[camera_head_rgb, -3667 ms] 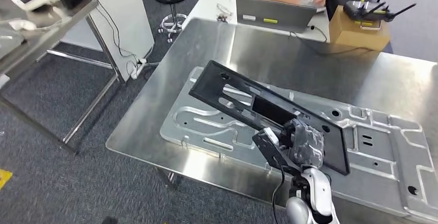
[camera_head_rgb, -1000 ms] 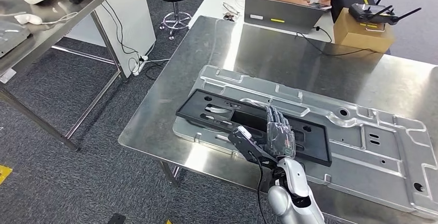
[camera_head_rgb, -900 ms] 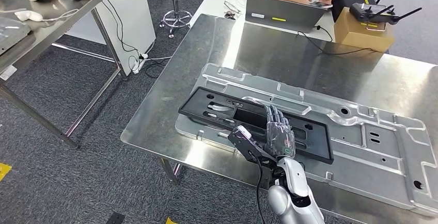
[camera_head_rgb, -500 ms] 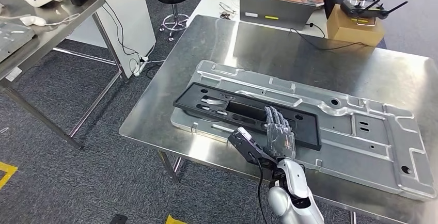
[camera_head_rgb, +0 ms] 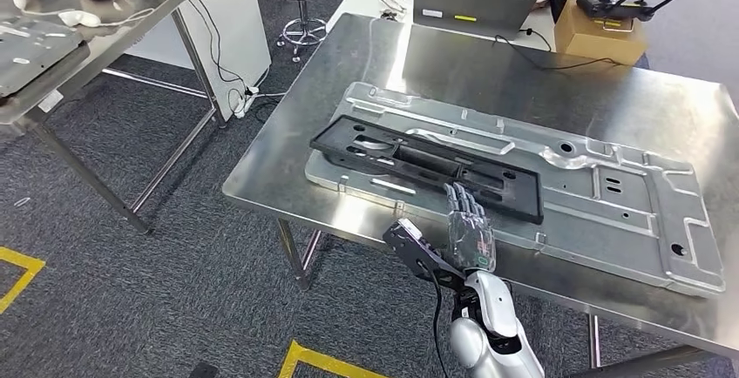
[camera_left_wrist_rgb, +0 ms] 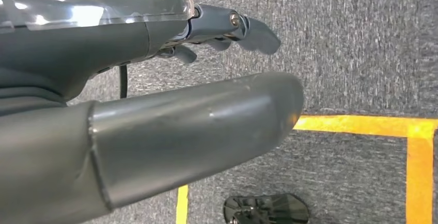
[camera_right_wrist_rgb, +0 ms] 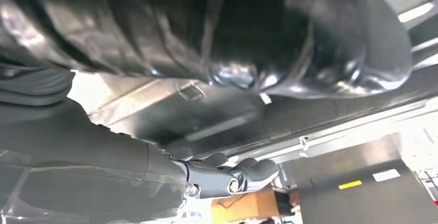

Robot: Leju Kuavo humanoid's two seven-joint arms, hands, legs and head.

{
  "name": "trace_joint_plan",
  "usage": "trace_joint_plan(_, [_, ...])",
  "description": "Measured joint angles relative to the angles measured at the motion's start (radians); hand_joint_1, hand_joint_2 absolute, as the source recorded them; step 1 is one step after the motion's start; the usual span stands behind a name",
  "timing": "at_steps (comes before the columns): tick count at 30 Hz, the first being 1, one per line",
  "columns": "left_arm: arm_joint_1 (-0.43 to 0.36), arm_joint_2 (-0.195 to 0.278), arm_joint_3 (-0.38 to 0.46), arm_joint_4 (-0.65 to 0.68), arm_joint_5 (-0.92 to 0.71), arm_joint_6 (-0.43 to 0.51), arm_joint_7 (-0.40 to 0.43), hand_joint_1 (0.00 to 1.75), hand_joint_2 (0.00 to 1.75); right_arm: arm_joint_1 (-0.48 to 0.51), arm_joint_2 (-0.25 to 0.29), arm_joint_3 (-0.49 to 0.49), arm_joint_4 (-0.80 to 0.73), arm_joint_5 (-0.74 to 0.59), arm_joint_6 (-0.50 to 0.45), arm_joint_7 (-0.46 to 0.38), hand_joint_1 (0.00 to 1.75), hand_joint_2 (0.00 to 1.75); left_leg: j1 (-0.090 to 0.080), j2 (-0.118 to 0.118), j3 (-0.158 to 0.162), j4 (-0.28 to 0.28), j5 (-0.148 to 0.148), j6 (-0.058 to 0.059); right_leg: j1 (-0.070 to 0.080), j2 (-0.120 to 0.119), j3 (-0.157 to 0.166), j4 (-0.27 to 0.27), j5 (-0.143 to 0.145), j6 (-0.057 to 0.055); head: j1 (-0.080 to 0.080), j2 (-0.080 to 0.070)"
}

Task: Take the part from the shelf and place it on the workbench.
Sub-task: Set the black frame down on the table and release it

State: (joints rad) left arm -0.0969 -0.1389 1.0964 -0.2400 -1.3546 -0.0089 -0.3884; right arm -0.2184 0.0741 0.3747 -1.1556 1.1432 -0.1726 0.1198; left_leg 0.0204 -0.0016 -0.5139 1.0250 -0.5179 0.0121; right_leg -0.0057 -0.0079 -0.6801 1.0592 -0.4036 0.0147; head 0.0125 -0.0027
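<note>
Silver right arm (camera_head_rgb: 488, 326), dark-fingered right robot hand (camera_head_rgb: 469, 230) under clear cover, thin black cable, thick grey thumb

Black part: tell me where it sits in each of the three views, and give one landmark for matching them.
Head view: the black part lies flat on the silver panel on the workbench, just beyond the right hand.
Right wrist view: the black part is the dark slab crossing the middle, past the hand's fingers.
Left wrist view: not in it.
Shared landmark: the cardboard box.
</note>
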Motion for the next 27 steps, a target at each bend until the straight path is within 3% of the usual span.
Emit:
trace_joint_plan(1, [-0.001,-0.002,0.000,-0.001,0.000,0.000,0.000,0.00,0.00,0.000,0.000,0.000,0.002,0.003,-0.002,0.000,0.00,0.00,0.001,0.002,-0.012,-0.002,0.012,0.010,-0.002,0.002,-0.012,0.026,-0.036,0.005,0.000,0.000])
trace_joint_plan(3, [-0.001,-0.003,0.000,-0.004,0.001,0.000,0.000,0.00,0.00,0.001,0.000,0.001,0.005,0.014,-0.012,0.000,0.00,0.00,0.001,0.005,-0.040,-0.001,0.036,0.020,-0.006,0.003,-0.042,0.132,-0.140,0.013,0.000,0.000])
trace_joint_plan(4, [0.000,-0.003,0.000,-0.006,0.002,0.000,0.000,0.00,0.00,0.001,0.000,0.002,0.006,0.021,-0.018,0.000,0.00,0.00,0.000,0.006,-0.055,0.000,0.048,0.021,-0.007,0.003,-0.054,0.195,-0.176,0.016,0.000,0.000])
trace_joint_plan(5, [0.000,-0.003,0.000,-0.007,0.004,0.000,0.000,0.00,0.00,0.001,0.000,0.004,0.006,0.030,-0.024,-0.001,0.00,0.00,0.000,0.007,-0.071,0.001,0.059,0.021,-0.007,0.003,-0.055,0.241,-0.189,0.017,0.000,0.000])
trace_joint_plan(6, [0.001,-0.004,0.000,-0.008,0.005,0.000,0.000,0.00,0.00,0.001,0.000,0.008,0.005,0.038,-0.029,-0.002,0.00,0.00,-0.001,0.007,-0.085,0.001,0.069,0.020,-0.007,0.003,-0.045,0.262,-0.181,0.016,0.000,0.000])
trace_joint_plan(7, [0.002,-0.004,0.000,-0.008,0.007,0.000,0.000,0.00,0.00,0.001,0.002,0.012,0.004,0.046,-0.033,-0.004,0.00,0.00,-0.002,0.007,-0.097,0.002,0.079,0.019,-0.007,0.004,-0.015,0.244,-0.157,0.013,0.000,0.000])
trace_joint_plan(9, [0.003,-0.004,0.000,-0.008,0.008,0.000,0.000,0.00,0.00,0.000,0.005,0.024,-0.009,0.065,-0.039,-0.007,0.00,0.00,-0.003,0.007,-0.116,0.002,0.096,0.014,-0.003,0.006,0.088,0.120,-0.120,0.000,0.000,0.000])
trace_joint_plan(11, [0.003,-0.006,0.000,-0.008,0.009,0.000,-0.003,0.00,0.00,-0.002,0.009,0.038,-0.032,0.086,-0.046,-0.007,0.00,0.00,-0.003,0.007,-0.125,-0.001,0.114,0.004,0.004,0.008,0.180,-0.017,-0.126,-0.014,0.000,0.000])
trace_joint_plan(13, [0.004,-0.008,0.000,-0.008,0.011,0.000,-0.005,0.00,0.00,-0.004,0.012,0.051,-0.060,0.101,-0.052,-0.006,0.00,0.00,0.000,0.007,-0.126,-0.009,0.132,-0.010,0.012,0.009,0.203,-0.063,-0.131,-0.021,0.000,0.000])
trace_joint_plan(15, [0.007,-0.007,0.000,-0.008,0.012,0.000,-0.006,0.00,0.00,-0.003,0.014,0.068,-0.092,0.111,-0.057,-0.005,0.00,0.00,0.001,0.006,-0.132,-0.014,0.138,-0.023,0.008,0.007,0.191,-0.074,-0.107,-0.031,0.000,0.000])
trace_joint_plan(16, [0.008,-0.007,0.000,-0.008,0.013,0.000,-0.006,0.00,0.00,-0.002,0.016,0.079,-0.110,0.115,-0.059,-0.004,0.00,0.00,0.000,0.005,-0.141,-0.002,0.116,-0.027,0.005,0.006,0.181,-0.081,-0.092,-0.038,-0.001,0.000])
trace_joint_plan(17, [0.009,-0.007,0.000,-0.008,0.014,0.000,-0.007,0.00,0.00,-0.001,0.018,0.090,-0.126,0.119,-0.060,-0.004,0.00,0.00,-0.001,0.005,-0.153,0.031,0.074,-0.030,0.003,0.005,0.168,-0.088,-0.076,-0.044,-0.001,0.000])
trace_joint_plan(19, [0.010,-0.007,0.000,-0.008,0.015,0.001,-0.007,0.00,0.00,0.004,0.021,0.112,-0.151,0.123,-0.061,-0.004,0.00,0.00,0.000,0.004,-0.179,0.146,-0.032,-0.035,0.006,0.003,0.137,-0.087,-0.051,-0.052,-0.001,0.000])
trace_joint_plan(20, [0.010,-0.007,0.000,-0.008,0.016,0.001,-0.007,0.00,0.00,0.009,0.021,0.121,-0.159,0.125,-0.061,-0.002,0.00,0.00,0.000,0.004,-0.186,0.209,-0.062,-0.037,0.009,0.002,0.120,-0.084,-0.039,-0.053,-0.001,0.000])
trace_joint_plan(21, [0.010,-0.007,0.000,-0.009,0.017,0.001,-0.007,0.00,0.00,0.016,0.021,0.128,-0.164,0.125,-0.062,-0.001,0.00,0.00,0.000,0.004,-0.184,0.251,-0.065,-0.038,0.011,0.001,0.102,-0.079,-0.029,-0.053,-0.001,0.000])
trace_joint_plan(22, [0.010,-0.007,0.000,-0.009,0.018,0.001,-0.007,0.00,0.00,0.024,0.021,0.133,-0.169,0.125,-0.063,0.002,0.00,0.00,0.000,0.004,-0.168,0.265,-0.044,-0.037,0.012,0.001,0.083,-0.072,-0.020,-0.052,-0.001,0.000])
trace_joint_plan(23, [0.010,-0.007,0.000,-0.009,0.019,0.001,-0.007,0.00,0.00,0.033,0.021,0.136,-0.174,0.122,-0.067,0.004,0.00,0.00,0.000,0.004,-0.135,0.243,-0.014,-0.035,0.013,0.000,0.064,-0.064,-0.011,-0.051,-0.001,0.000])
trace_joint_plan(24, [0.010,-0.007,0.000,-0.009,0.020,0.002,-0.007,0.00,0.00,0.042,0.021,0.138,-0.177,0.118,-0.073,0.006,0.00,0.00,0.000,0.004,-0.088,0.191,0.007,-0.032,0.013,0.000,0.047,-0.054,-0.004,-0.048,-0.001,0.000])
trace_joint_plan(25, [0.009,-0.007,0.000,-0.010,0.020,0.002,-0.007,0.00,0.00,0.053,0.021,0.139,-0.182,0.112,-0.082,0.007,0.00,0.00,-0.002,0.004,-0.028,0.115,0.007,-0.028,0.014,0.000,0.032,-0.043,0.003,-0.045,-0.001,0.000])
trace_joint_plan(27, [0.008,-0.007,0.000,-0.013,0.022,0.003,-0.008,0.00,0.00,0.080,0.022,0.138,-0.187,0.097,-0.105,0.001,0.00,0.00,-0.007,0.002,0.052,-0.002,-0.024,-0.018,0.016,-0.001,0.017,-0.030,0.016,-0.036,-0.001,0.000])
